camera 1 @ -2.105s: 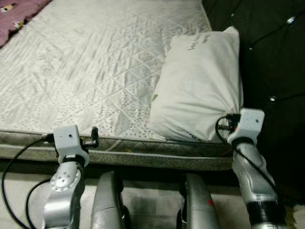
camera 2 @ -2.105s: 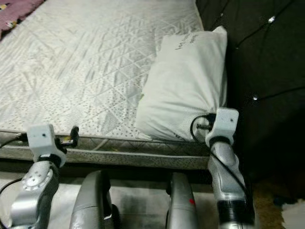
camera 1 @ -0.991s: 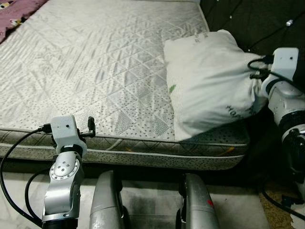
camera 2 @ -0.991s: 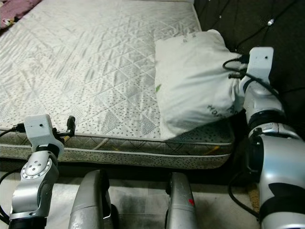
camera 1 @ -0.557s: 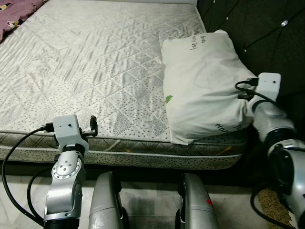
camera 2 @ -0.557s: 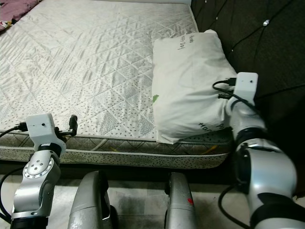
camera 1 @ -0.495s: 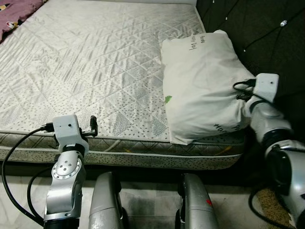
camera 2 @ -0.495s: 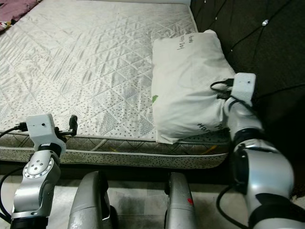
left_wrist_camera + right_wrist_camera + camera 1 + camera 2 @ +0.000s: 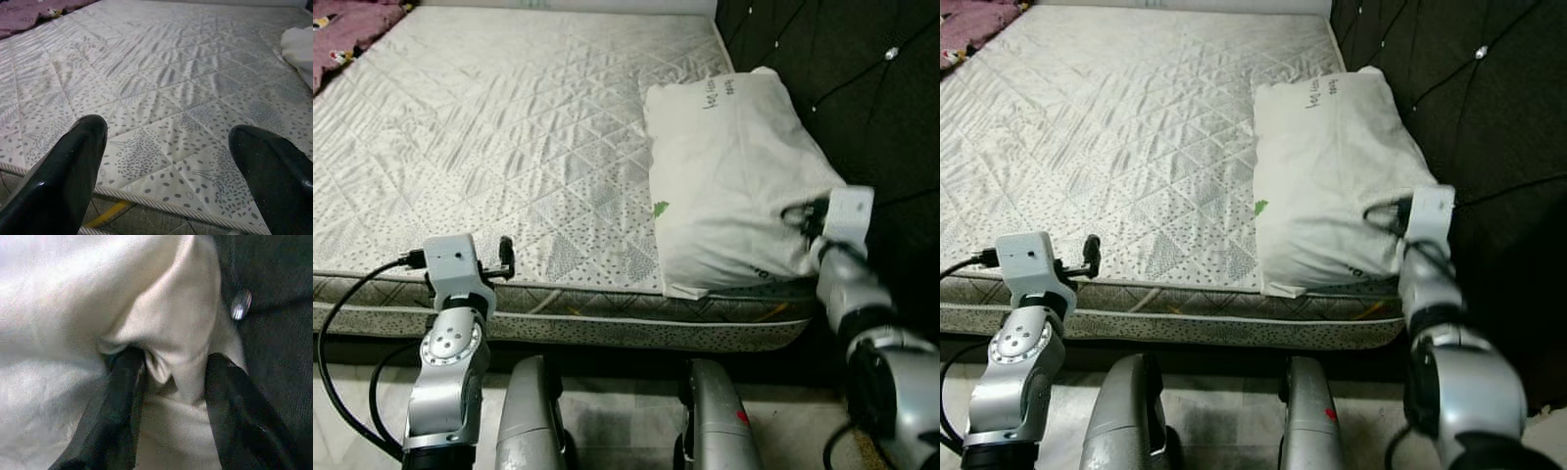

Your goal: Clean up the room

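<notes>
A white pillow [image 9: 734,176] lies on the right side of the quilted mattress [image 9: 509,117], lengthwise against the dark tufted headboard [image 9: 862,88]. My right gripper [image 9: 798,217] is at the pillow's near right corner. In the right wrist view its two black fingers [image 9: 124,382] pinch a bunched fold of the pillow [image 9: 171,333] between them. My left gripper [image 9: 505,257] hovers open at the mattress's near edge on the left. In the left wrist view nothing lies between its fingers [image 9: 63,166], only the mattress [image 9: 171,88] below.
A purple blanket [image 9: 342,24] lies at the mattress's far left corner. The headboard runs along the right of the bed. My own legs [image 9: 533,421] stand on the pale floor just in front of the bed's near edge.
The right gripper swung the pillow up and rightward, then lowered it. The pillow still lies along the headboard, its near end at the near edge. The left arm held still.
</notes>
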You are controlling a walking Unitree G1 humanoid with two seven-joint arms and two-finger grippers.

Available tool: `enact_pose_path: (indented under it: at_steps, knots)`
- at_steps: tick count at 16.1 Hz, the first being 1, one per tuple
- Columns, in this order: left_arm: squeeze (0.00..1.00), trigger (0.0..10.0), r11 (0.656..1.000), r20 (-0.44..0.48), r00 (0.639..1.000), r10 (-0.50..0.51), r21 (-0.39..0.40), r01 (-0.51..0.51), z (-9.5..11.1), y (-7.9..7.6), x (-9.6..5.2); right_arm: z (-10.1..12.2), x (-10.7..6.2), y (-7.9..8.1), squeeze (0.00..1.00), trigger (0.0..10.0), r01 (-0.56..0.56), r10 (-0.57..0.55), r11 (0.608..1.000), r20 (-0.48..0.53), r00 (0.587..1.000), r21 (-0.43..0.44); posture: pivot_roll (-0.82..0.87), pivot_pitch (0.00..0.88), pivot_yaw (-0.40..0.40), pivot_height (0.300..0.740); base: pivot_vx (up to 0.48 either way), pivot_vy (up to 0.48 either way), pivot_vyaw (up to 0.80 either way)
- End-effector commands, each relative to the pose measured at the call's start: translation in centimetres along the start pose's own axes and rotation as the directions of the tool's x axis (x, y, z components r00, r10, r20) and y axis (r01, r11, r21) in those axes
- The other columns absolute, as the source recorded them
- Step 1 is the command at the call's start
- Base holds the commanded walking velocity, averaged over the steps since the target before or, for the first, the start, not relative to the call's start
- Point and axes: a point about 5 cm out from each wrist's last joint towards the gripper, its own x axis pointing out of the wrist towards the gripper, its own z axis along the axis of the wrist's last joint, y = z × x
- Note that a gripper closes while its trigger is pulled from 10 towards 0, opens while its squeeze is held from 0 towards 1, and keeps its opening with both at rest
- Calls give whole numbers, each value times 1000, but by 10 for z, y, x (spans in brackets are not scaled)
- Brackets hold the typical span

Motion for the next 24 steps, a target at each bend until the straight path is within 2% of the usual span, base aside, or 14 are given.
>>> enact_pose_path:
  at_steps: [1, 3, 5, 8, 9, 11, 13, 15, 17, 18, 19, 21, 22, 24]
  knots:
    - [0, 10000, 1000, -9, 1000, -3, 14, 3, -2, 2, 1, -26, -6, 4, 1000, 10000, -38, 36, 999, -90, 995, -21, -68, 15, 17, 577, 0, 0, 0]
    - [0, 10000, 1000, -10, 1000, -10, 14, 11, -2, 0, 3, -40, -10, 2, 1000, 10000, -40, 39, 999, -148, 988, -5, -75, 11, 26, 577, 0, 0, 0]
    - [0, 10000, 1000, -7, 1000, -23, 15, 23, -1, -2, 6, -40, -9, -6, 1000, 10000, 7, -2, 1000, -159, 987, 27, -80, 6, 33, 577, 0, 0, 0]
    - [0, 10000, 1000, 5, 1000, -21, 19, 20, 2, 0, 8, -14, -8, -7, 1000, 10000, 38, -38, 997, -6, 999, 68, -83, 2, 33, 577, 0, 0, 0]
    - [0, 10000, 1000, 8, 1000, -16, 19, 16, 2, 1, 7, -14, -12, -4, 1000, 10000, 36, -37, 996, 17, 999, 78, -83, 2, 33, 577, 0, 0, 0]
    - [0, 10000, 1000, 12, 1000, -7, 15, 7, 0, 2, 3, -19, -24, 7, 1000, 10000, 6, -10, 997, 51, 999, 83, -90, 0, 18, 577, 0, 0, 0]
    - [0, 10000, 1000, 32, 999, -3, 12, 3, 2, 0, -2, -19, -53, 30, 1000, 10000, -84, 79, 996, 126, 989, 33, -95, 4, 19, 577, 0, 0, 0]
    - [0, 10000, 1000, 36, 999, -8, 13, 7, 3, -2, -4, -21, -79, 46, 1000, 10000, -184, 185, 983, 138, 973, -23, -102, 8, 26, 577, 0, 0, 0]
    - [0, 10000, 1000, 39, 999, -20, 21, 19, 3, -3, -3, -21, -95, 50, 1000, 10000, -261, 268, 963, 140, 953, -69, -110, 9, 29, 577, 0, 0, 0]
    - [0, 10000, 1000, 58, 998, -20, 21, 18, 6, -2, -2, -14, -97, 48, 1000, 10000, -259, 270, 962, 181, 946, -83, -113, 8, 28, 577, 0, 0, 0]
    - [0, 10000, 999, 92, 996, -19, 37, 16, 11, -2, -2, 1, -98, 53, 1000, 10000, -274, 286, 958, 266, 921, -81, -111, 5, 26, 577, 0, 0, 0]
    - [0, 10000, 996, 149, 988, -33, 89, 19, 16, -5, -4, 30, -105, 67, 1000, 10000, -306, 313, 948, 398, 862, -83, -109, 0, 24, 577, 0, 0, 0]
    - [0, 10000, 997, 156, 987, -22, 70, 12, 16, -6, -6, 41, -109, 82, 1000, 10000, -345, 327, 937, 454, 829, -43, -106, 0, 24, 577, 0, 0, 0]
    - [0, 10000, 997, 153, 988, -16, 73, 4, 12, -7, -8, 39, -109, 101, 1000, 10000, -393, 345, 919, 454, 821, 12, -100, 0, 22, 577, 0, 0, 0]
